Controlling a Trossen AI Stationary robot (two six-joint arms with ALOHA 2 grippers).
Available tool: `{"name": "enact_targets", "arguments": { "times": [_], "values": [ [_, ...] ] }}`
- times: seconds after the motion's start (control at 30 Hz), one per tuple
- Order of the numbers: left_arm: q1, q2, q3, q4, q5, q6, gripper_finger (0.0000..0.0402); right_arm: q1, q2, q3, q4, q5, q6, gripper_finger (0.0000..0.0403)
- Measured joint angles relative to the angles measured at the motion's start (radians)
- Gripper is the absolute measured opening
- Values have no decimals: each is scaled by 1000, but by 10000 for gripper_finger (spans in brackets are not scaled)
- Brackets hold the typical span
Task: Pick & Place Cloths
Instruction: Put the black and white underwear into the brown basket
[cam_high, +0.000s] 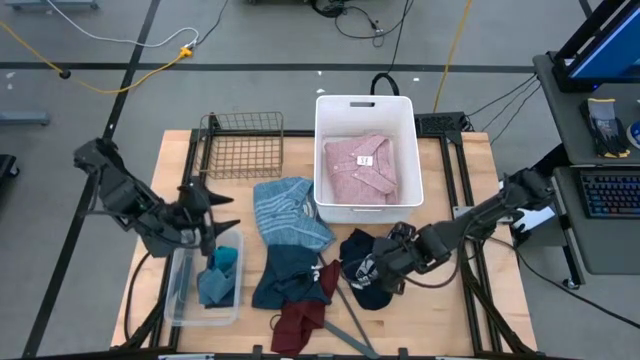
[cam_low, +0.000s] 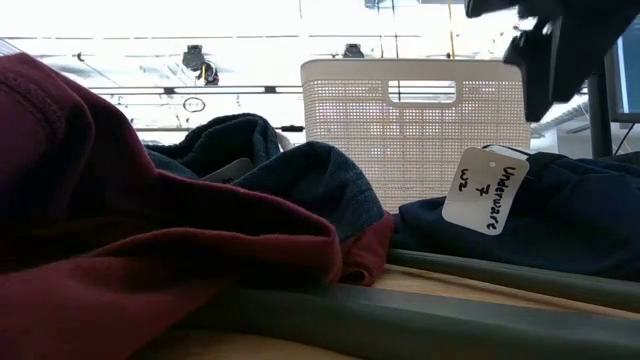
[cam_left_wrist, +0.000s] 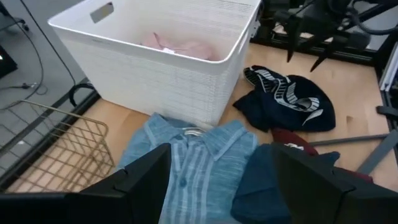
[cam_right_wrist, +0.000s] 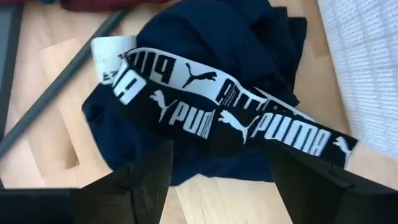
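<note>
The pink collared shirt (cam_high: 360, 168) (cam_left_wrist: 180, 46) lies folded in the white basket (cam_high: 365, 100). A light-blue striped shirt (cam_high: 290, 210) (cam_left_wrist: 193, 162) is spread on the table before the basket, overlapping a dark teal piece (cam_high: 285, 275). The maroon garment (cam_high: 300, 320) (cam_low: 120, 220) lies at the near edge. The navy white-printed underwear (cam_high: 372, 295) (cam_right_wrist: 217, 37) is bunched on the table, with a white tag (cam_low: 485, 190). My right gripper (cam_high: 372, 265) (cam_right_wrist: 221, 149) hovers open just above it. My left gripper (cam_high: 222, 212) (cam_left_wrist: 221, 152) is open above a small teal piece (cam_high: 220, 275).
A clear plastic bin (cam_high: 180, 300) holds the teal piece at the table's near left. A gold wire basket (cam_high: 243, 145) (cam_left_wrist: 56, 143) stands left of the white basket. The grey clothes hanger (cam_high: 350, 320) (cam_low: 400, 315) lies by the maroon garment. Black frame rails border the right side.
</note>
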Motion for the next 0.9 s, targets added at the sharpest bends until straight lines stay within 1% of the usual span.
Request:
{"name": "enact_targets", "arguments": {
  "times": [0.17, 0.37, 0.47, 0.57, 0.7, 0.8, 0.9],
  "values": [
    [0, -27, -78, 86, 0, 19, 261, -6, 0, -77, 107, -2, 38, 252],
    [1, -108, -128, 151, -4, 103, 253, -24, 0, -157, 151, 0, 89, 251],
    [15, -155, -166, 216, -1, 157, 253, -28, 0, -206, 217, -1, 103, 251],
    [34, -194, -209, 264, 15, 194, 253, -34, 0, -262, 275, -1, 142, 251],
    [67, -231, -269, 332, 69, 231, 253, -47, 0, -329, 330, 2, 194, 250],
    [88, -252, -298, 381, 120, 259, 253, -49, -1, -362, 336, 2, 224, 233],
    [104, -260, -300, 392, 156, 271, 253, -49, 0, -386, 335, -1, 246, 196]
  ]
}}
